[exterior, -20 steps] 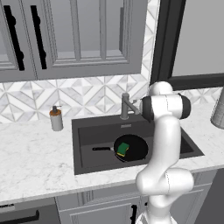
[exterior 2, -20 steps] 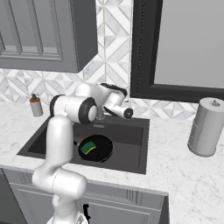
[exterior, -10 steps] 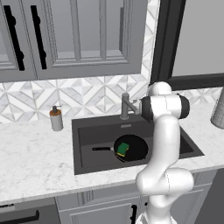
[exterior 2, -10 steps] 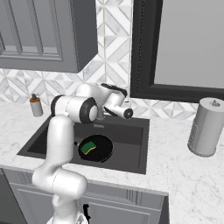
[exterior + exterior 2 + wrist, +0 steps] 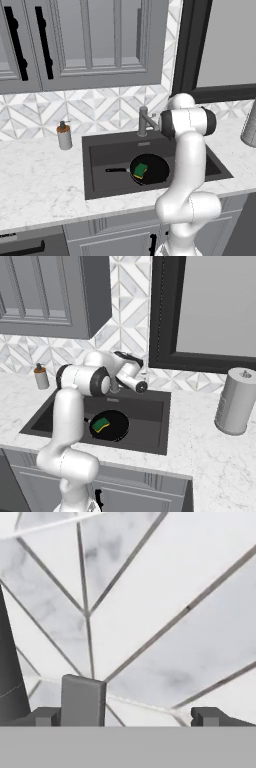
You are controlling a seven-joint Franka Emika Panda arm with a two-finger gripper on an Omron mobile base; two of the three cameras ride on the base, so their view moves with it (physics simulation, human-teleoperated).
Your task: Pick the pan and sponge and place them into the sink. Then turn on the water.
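Below and in front of the pincer [image 5: 124, 717], the round black frying pan [image 5: 149, 169] lies on the floor of the large dark rectangular sink [image 5: 95, 150], its thin handle pointing away to the arm's left, with the small green-and-yellow sponge [image 5: 140, 170] resting inside it. Both things being in the basin, the step in hand looks to be the last one: turning on the water. The white arm rises from the counter's front edge, bends at its dark elbow and reaches level toward the tiled back wall, so the hand sits high behind the sink, close beside the grey metal faucet [image 5: 143, 121]. In the hand view the two dark finger tips stand wide apart, facing white marble-patterned wall tiles; a grey upright block, probably the faucet's lever, stands between the tips, just beside the one. The next move probably calls for nudging the hand sideways against that lever to push it over, without closing the fingers.
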